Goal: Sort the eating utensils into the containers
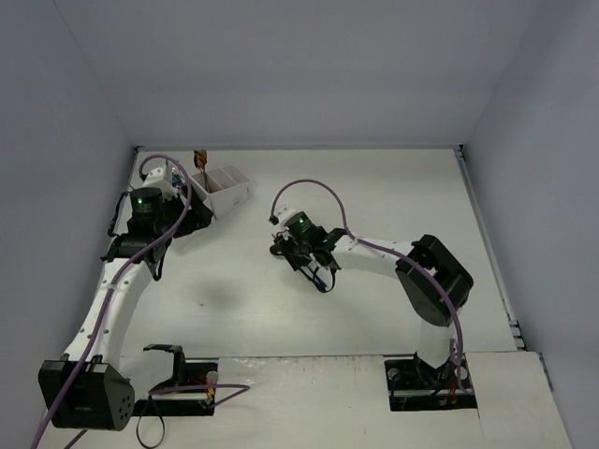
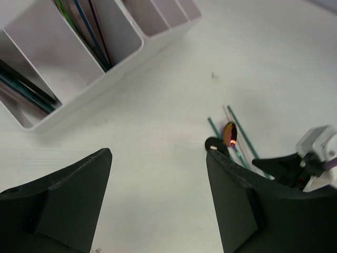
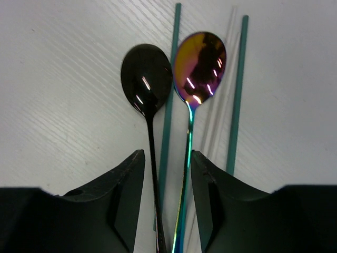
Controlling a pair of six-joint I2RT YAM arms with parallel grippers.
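In the right wrist view a black spoon (image 3: 146, 76) and a rainbow spoon (image 3: 200, 63) lie side by side on the table, with two teal sticks (image 3: 171, 79) and two pale sticks (image 3: 221, 95). My right gripper (image 3: 166, 158) is low over them. Its jaws are open but narrow, straddling both spoon handles and one teal stick. It also shows in the top view (image 1: 316, 269). My left gripper (image 2: 158, 195) is open and empty above bare table beside the white caddy (image 2: 68, 108). Two of the caddy's compartments hold several slim utensils (image 2: 92, 31).
The caddy (image 1: 229, 189) stands at the back left, with a copper utensil (image 1: 198, 157) sticking up out of it. The spoon pile (image 2: 229, 134) and my right gripper's tip (image 2: 295, 166) show at the right of the left wrist view. Grey walls enclose the table.
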